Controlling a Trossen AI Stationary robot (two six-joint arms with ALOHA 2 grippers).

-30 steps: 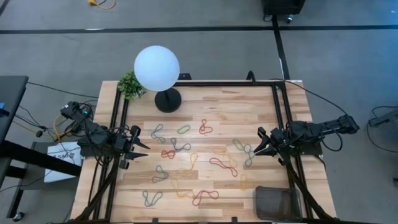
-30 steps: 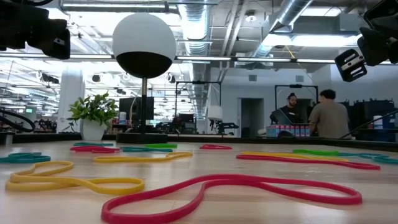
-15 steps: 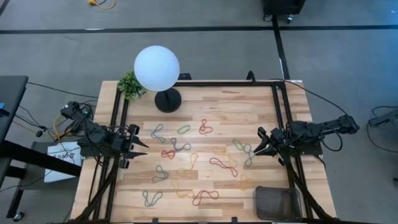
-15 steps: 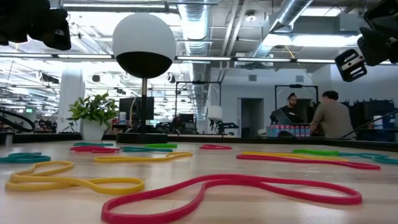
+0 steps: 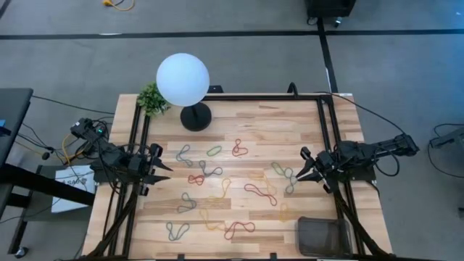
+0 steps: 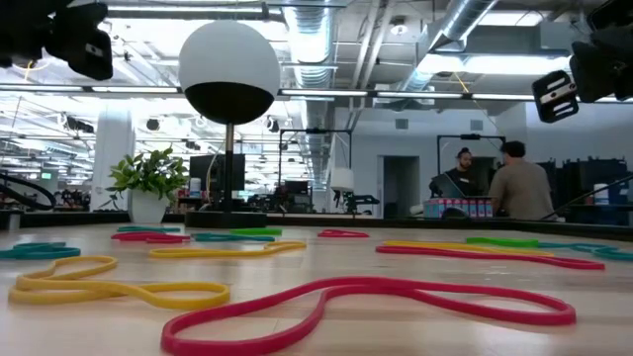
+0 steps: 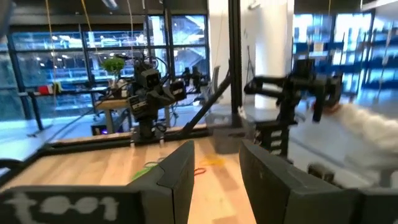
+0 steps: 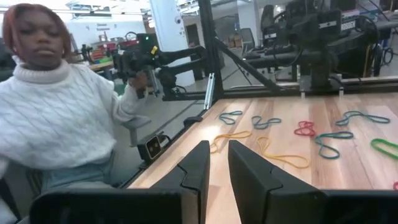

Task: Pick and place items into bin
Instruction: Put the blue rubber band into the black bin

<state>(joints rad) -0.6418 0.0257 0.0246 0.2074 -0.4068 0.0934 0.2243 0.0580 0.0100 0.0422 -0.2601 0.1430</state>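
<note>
Thin rubber-band loops lie flat across the middle of the wooden table: red [image 5: 259, 192], yellow [image 5: 217, 190], green [image 5: 214, 151] and grey-blue [image 5: 187, 201]. In the low view a red loop [image 6: 366, 302] and a yellow one [image 6: 109, 287] lie nearest. The dark mesh bin [image 5: 322, 235] sits at the table's near right corner. My left gripper [image 5: 165, 172] hovers open above the table's left edge [image 7: 214, 180], pointing right. My right gripper [image 5: 303, 174] hovers above the right side, pointing left, its fingers a narrow gap apart [image 8: 217, 169]. Neither gripper touches a band.
A white globe lamp [image 5: 183, 78] on a black base [image 5: 196, 116] and a small potted plant [image 5: 152, 98] stand at the far left. Black frame rails run along both sides. A person in a white sweater [image 8: 56, 118] sits beside the table; two people [image 6: 495, 183] stand far behind.
My left gripper has risen a little above the table's left edge and stays open. The bands and the bin have not moved.
</note>
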